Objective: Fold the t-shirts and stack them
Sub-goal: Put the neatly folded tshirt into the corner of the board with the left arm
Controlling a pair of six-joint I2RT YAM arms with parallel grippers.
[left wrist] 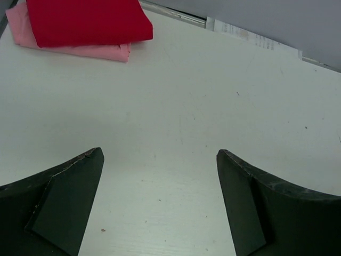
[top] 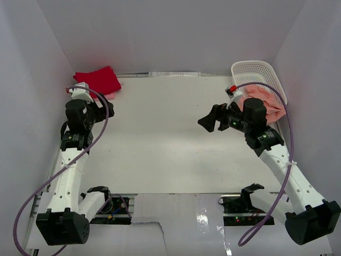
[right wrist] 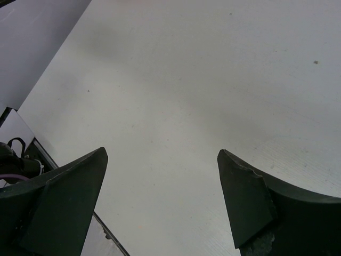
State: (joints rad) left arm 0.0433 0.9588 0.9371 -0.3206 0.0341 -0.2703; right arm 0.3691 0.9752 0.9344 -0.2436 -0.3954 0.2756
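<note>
left gripper (left wrist: pixel 160 154) spread wide, empty, folded red t-shirt (left wrist: pixel 85 21) atop pink t-shirt (left wrist: pixel 74 50) ahead to its left; right gripper (right wrist: pixel 162 152) equally wide, salmon t-shirt (top: pixel 266 101) behind it.

Soft matt cloth: bright red folded shirt (left wrist: pixel 88 21), light pink folded shirt (left wrist: pixel 85 51), salmon-peach crumpled shirt (top: pixel 272 101). Smooth, matt, faintly speckled: white tabletop (left wrist: pixel 186 106). Plastic: white lattice basket (top: pixel 256 72).

A white counter (top: pixel 160 138) is boxed in by plain pale grey panels: a back wall (top: pixel 170 32) beyond its far edge, a left wall (top: pixel 26 80) and a right wall (top: pixel 314 64) along its sides. The light is soft and even. A glossy patch (top: pixel 205 220) shines at its near edge.
</note>
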